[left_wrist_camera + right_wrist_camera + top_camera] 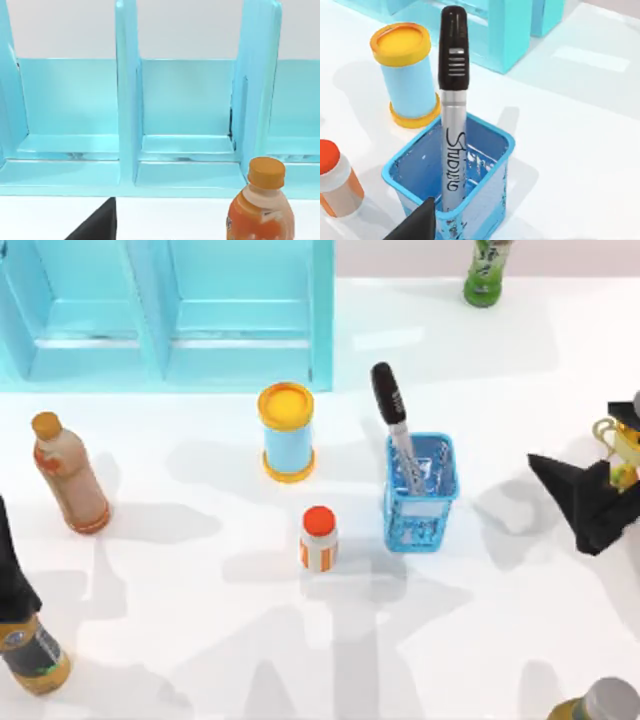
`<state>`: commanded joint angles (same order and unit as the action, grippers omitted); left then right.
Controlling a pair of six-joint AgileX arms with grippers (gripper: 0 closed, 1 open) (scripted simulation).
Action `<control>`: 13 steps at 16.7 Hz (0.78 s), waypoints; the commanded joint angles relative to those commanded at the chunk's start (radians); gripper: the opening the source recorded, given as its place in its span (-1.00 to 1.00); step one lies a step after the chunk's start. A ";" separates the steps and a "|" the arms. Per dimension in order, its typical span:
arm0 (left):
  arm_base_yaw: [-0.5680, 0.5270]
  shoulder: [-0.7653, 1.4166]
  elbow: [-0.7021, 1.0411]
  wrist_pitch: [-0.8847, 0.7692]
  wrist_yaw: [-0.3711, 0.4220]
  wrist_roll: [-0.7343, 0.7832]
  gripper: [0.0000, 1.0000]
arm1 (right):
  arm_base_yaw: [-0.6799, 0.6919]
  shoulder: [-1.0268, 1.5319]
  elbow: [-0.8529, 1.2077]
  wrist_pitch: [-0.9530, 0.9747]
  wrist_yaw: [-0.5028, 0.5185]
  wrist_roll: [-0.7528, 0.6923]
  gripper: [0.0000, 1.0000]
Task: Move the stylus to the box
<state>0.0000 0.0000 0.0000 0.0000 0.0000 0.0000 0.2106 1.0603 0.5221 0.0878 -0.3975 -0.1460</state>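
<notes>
The stylus stands upright in the box, black end up.

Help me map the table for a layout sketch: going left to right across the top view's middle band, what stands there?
Peach-coloured bottle → yellow-capped blue canister → small orange-capped bottle → blue box holding the stylus → right gripper.

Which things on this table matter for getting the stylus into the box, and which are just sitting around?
Belong to the job:
stylus, standing in the blue box
right gripper, at the table's right edge

Just lying about:
blue can with yellow lid
small orange-capped bottle
orange drink bottle
green bottle
light blue shelf rack
</notes>
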 joint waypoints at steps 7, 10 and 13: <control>0.000 0.000 0.000 0.000 0.000 0.000 1.00 | 0.069 0.457 0.211 0.033 -0.159 -0.023 1.00; 0.000 0.000 0.000 0.000 0.000 0.000 1.00 | 0.069 0.501 0.232 0.035 -0.176 -0.023 1.00; 0.000 0.000 0.000 0.000 0.000 0.000 1.00 | 0.069 0.501 0.232 0.035 -0.176 -0.023 1.00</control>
<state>0.0000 0.0000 0.0000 0.0000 0.0000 0.0000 0.2793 1.5614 0.7542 0.1233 -0.5732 -0.1694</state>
